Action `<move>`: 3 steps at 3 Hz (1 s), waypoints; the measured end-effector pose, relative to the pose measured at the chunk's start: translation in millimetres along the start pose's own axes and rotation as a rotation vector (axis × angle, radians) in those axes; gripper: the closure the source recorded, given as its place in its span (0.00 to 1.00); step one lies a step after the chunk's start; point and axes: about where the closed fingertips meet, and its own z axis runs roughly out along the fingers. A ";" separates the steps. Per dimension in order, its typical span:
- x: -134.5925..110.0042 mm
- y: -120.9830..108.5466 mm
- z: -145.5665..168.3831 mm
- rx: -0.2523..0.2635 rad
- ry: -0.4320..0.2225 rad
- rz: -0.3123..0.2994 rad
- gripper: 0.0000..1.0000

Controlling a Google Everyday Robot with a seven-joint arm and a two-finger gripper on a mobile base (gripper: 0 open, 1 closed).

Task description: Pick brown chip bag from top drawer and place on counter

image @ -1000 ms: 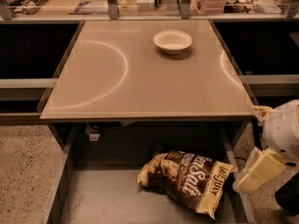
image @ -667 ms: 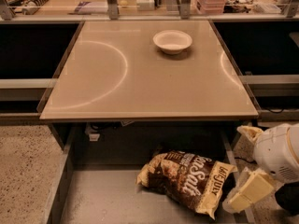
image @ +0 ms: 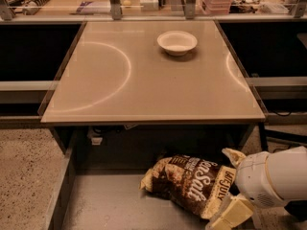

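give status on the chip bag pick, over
Gripper open at right of top drawer, fingers either side of right end of brown chip bag. Bag lying in drawer, not lifted. Bowl on far side of counter.

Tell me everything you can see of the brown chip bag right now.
The brown chip bag is crinkly, dark brown with pale yellow ends and white script lettering. It lies flat and slanted on the grey floor of the top drawer, right of middle. The gripper, jaws open, straddles its right end; contact is unclear.
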 end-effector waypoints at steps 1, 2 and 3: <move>-1.2 -11.0 31.9 0.038 0.003 -0.032 0.00; 4.5 -27.6 61.9 0.061 0.019 -0.040 0.00; 26.4 -38.3 86.5 0.061 0.061 -0.012 0.00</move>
